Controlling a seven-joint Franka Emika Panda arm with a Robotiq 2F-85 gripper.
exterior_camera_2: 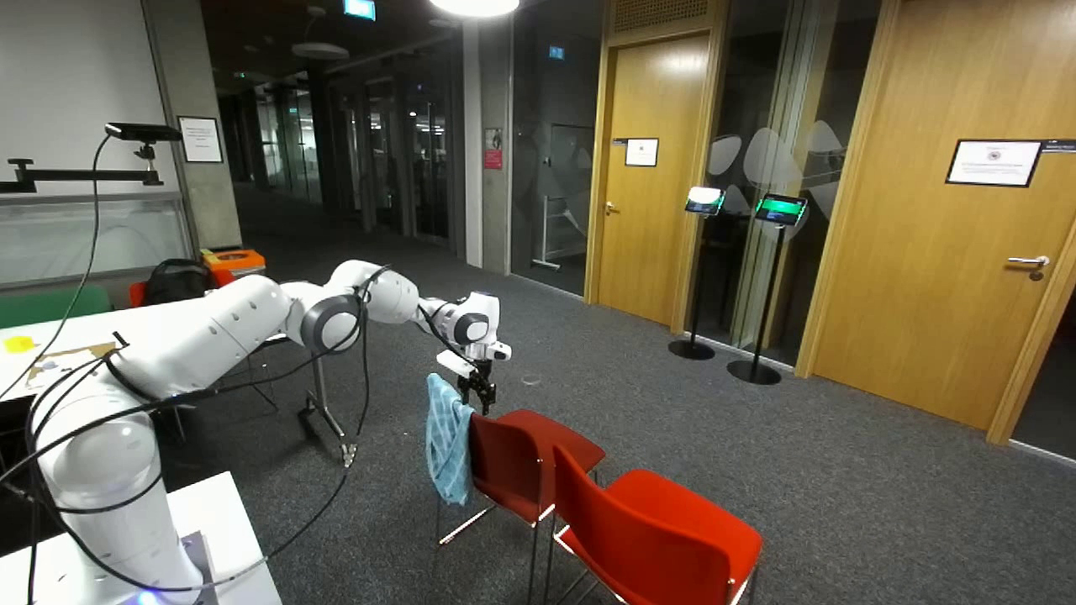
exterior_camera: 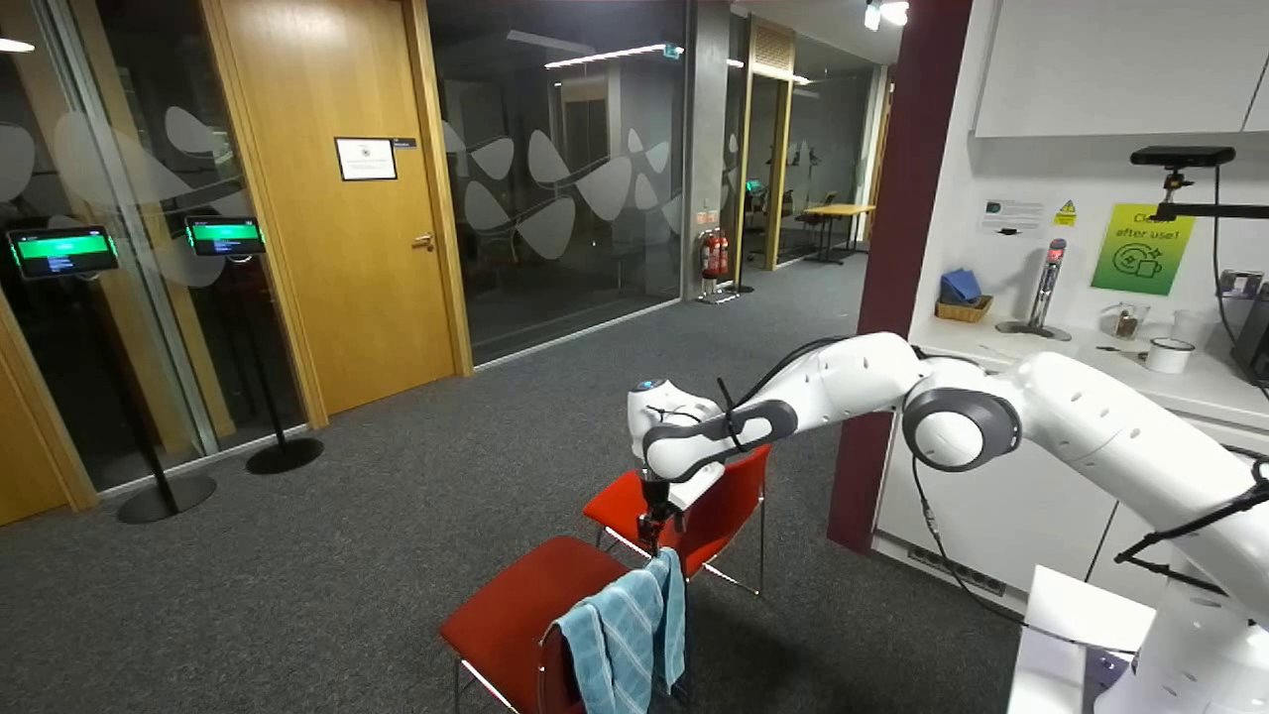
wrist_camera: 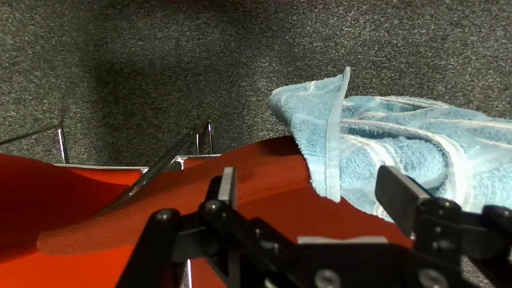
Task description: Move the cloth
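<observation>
The light blue-teal cloth (exterior_camera: 625,625) hangs limp over the backrest of a red chair (exterior_camera: 535,605). In an exterior view the cloth (exterior_camera_2: 448,441) hangs down the side of the backrest of that chair (exterior_camera_2: 508,462) that faces the robot. My gripper (exterior_camera: 654,534) is just above the top edge of this backrest, near one end of the cloth. In the wrist view the gripper (wrist_camera: 310,188) is open and empty. The cloth (wrist_camera: 408,156) lies below and behind the right finger, its folded corner in view between the fingers. The red backrest (wrist_camera: 272,180) spans beneath the gap.
A second red chair (exterior_camera: 729,506) stands close beside the draped one; it also shows in an exterior view (exterior_camera_2: 647,538). The robot base stands on a white table (exterior_camera_2: 223,521). A kitchen counter (exterior_camera: 1041,357) and dark red pillar (exterior_camera: 902,198) stand near the arm.
</observation>
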